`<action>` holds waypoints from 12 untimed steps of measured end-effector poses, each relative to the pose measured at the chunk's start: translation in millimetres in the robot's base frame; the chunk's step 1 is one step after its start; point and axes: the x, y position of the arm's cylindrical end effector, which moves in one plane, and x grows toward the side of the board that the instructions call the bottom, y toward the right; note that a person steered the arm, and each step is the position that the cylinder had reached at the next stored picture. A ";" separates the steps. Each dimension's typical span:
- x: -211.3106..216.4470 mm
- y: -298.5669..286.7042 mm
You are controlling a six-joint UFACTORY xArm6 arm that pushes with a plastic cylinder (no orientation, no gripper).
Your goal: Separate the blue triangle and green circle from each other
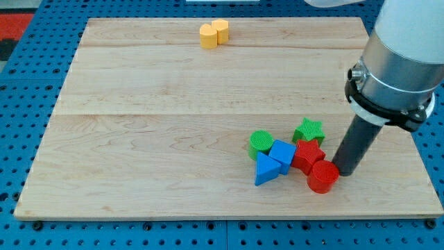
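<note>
The blue triangle (pixel 266 169) lies near the view's bottom right, in a tight cluster. The green circle (pixel 261 142) sits just above it, close to its top-left; whether they touch I cannot tell. A blue cube (pixel 283 154) presses between them on the right. A red star (pixel 308 154), a green star (pixel 309 130) and a red cylinder (pixel 322 176) make up the cluster's right side. My tip (pixel 345 172) is at the cluster's right edge, right beside the red cylinder, on the far side from the triangle and circle.
Two yellow blocks (pixel 214 33) stand together at the view's top centre, one a hexagon and one a heart. The wooden board (pixel 139 139) is ringed by a blue pegboard. The arm's large grey body hangs over the view's right edge.
</note>
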 end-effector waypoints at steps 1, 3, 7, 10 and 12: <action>48.9 15.7; 54.2 -42.4; 11.2 -107.8; -67.2 -127.8; -97.1 -183.1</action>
